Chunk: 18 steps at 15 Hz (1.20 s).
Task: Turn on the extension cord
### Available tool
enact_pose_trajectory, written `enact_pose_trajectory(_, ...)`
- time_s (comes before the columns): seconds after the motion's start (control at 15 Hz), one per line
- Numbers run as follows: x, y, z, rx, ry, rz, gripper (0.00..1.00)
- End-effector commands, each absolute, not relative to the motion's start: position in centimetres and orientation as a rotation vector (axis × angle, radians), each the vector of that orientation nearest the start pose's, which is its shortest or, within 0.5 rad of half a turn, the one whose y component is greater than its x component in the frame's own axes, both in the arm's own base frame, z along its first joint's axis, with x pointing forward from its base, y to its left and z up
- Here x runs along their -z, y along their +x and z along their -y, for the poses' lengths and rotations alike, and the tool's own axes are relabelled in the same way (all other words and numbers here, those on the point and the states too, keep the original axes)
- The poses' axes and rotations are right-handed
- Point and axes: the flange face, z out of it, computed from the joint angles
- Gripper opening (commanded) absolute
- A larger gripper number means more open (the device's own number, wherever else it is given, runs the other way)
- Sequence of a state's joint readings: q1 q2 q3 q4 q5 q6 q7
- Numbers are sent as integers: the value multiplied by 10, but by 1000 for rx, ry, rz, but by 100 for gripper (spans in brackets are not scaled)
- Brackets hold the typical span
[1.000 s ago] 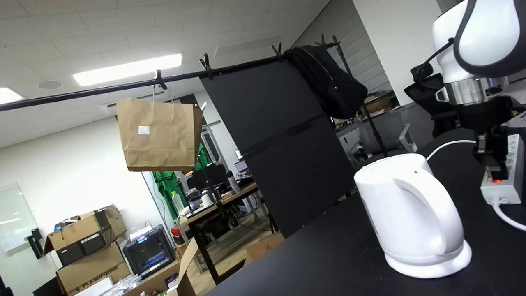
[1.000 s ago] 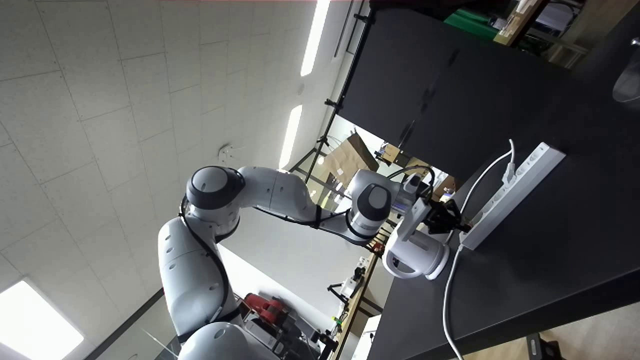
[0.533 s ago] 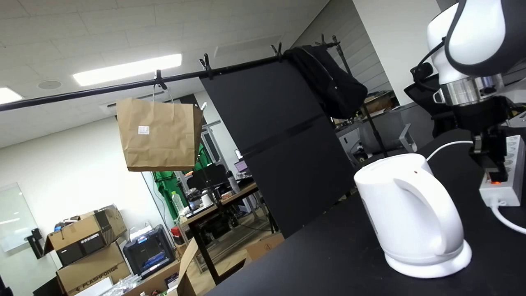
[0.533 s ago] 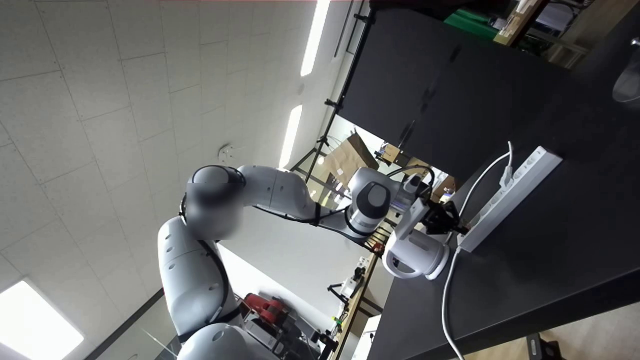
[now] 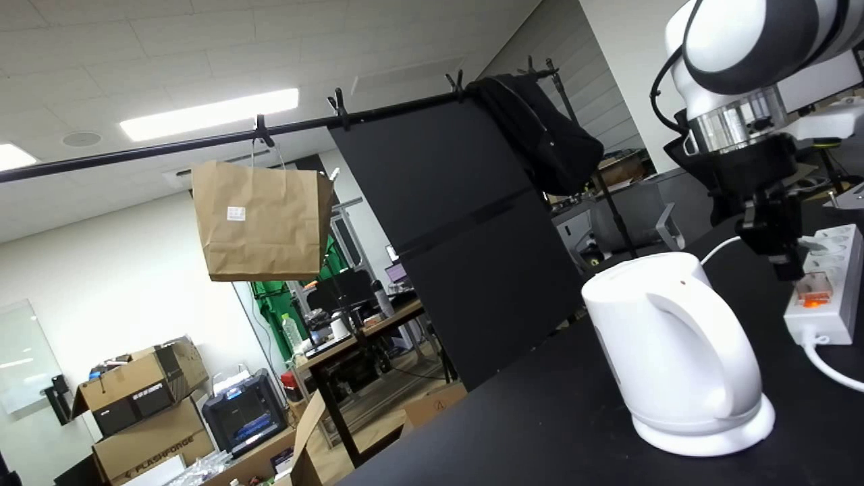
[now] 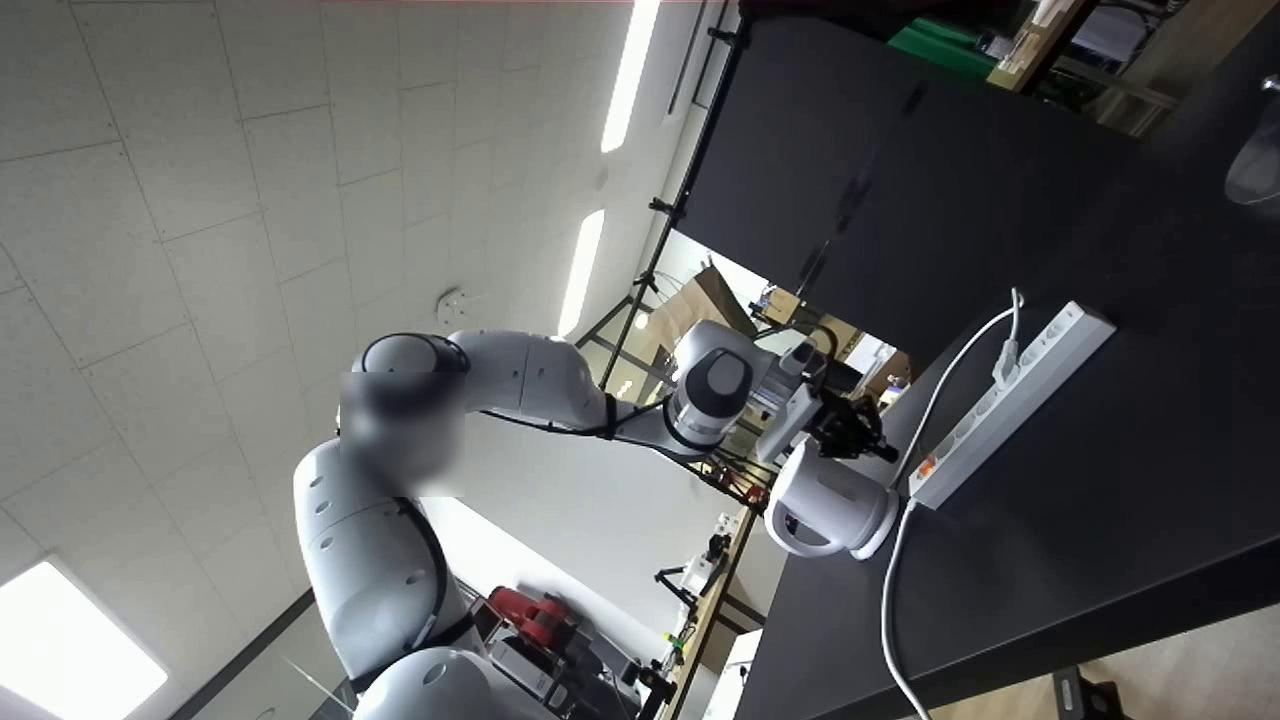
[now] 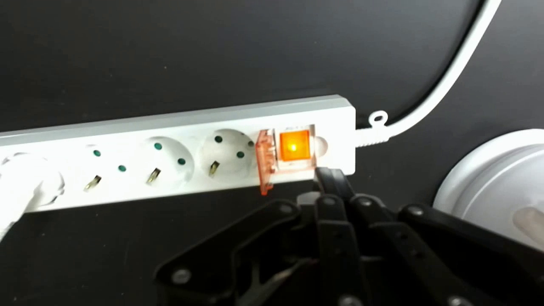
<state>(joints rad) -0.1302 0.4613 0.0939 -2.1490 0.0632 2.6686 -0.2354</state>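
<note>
The extension cord is a long white power strip lying on the black table, seen in both exterior views [image 5: 820,327] [image 6: 1020,400] and the wrist view [image 7: 195,127]. Its orange switch [image 7: 294,145] glows with a bright spot; it also shows orange in both exterior views [image 5: 813,302] [image 6: 927,466]. A clear orange cover [image 7: 265,161] stands flipped open beside the switch. My gripper [image 7: 330,172] has its fingertips together and nothing between them. In both exterior views [image 5: 788,271] [image 6: 890,452] it hangs above the strip's switch end, apart from it.
A white kettle [image 5: 675,358] stands beside the strip; its base shows in the wrist view [image 7: 446,187]. A white plug [image 6: 1007,362] sits in one socket. A white cable [image 7: 450,76] leaves the switch end. A paper bag [image 5: 263,223] hangs from a bar behind.
My gripper has lifted off the switch end and moved away toward the kettle side, uncovering the lit switch. The strip has slid slightly along the table. The gripper stays shut.
</note>
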Motion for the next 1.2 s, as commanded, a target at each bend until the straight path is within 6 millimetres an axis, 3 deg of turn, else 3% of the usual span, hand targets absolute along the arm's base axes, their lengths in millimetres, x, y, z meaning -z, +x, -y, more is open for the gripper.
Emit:
enact_pose_trajectory(0.0,-224,575,29,104,-3098,178,0)
enact_pose_trajectory(0.07,-229,575,31,98,-3108,187,0)
enact_pose_trajectory(0.13,-234,575,32,91,-3120,197,26)
enact_pose_trajectory(0.27,-242,574,34,79,-3135,216,33)
enact_pose_trajectory(0.87,-255,573,39,53,-3167,252,95)
enact_pose_trajectory(1.13,-255,572,40,43,-3171,260,100)
